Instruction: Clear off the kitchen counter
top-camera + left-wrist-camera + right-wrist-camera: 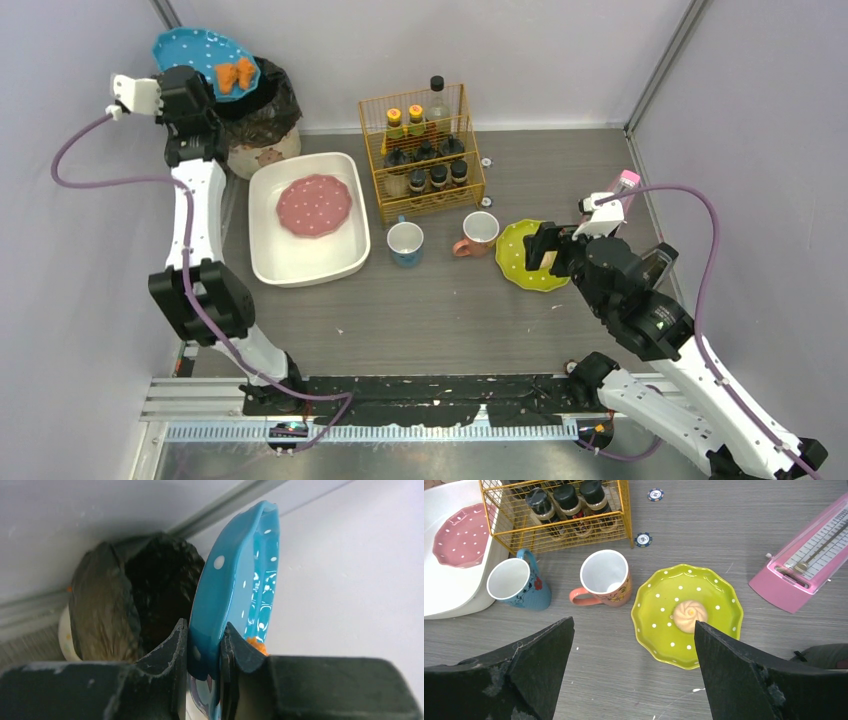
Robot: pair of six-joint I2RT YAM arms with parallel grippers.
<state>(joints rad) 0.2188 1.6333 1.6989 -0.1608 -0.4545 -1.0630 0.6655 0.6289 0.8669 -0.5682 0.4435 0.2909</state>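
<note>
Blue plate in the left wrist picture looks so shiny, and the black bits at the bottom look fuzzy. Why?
Left wrist view: the blue plate is glossy, so white glare streaks its inside; the left gripper clamping it sits too near the lens, so it blurs. Right wrist view: the green plate is sharp, the dark fingers soft.

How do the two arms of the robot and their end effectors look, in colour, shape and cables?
Both the left arm and the right arm have white links joined by bulky black joints. A thin purple cable loops along each. The left end effector and the right end effector each carry two black, wedge-shaped fingers with matt, scuffed surfaces.
</note>
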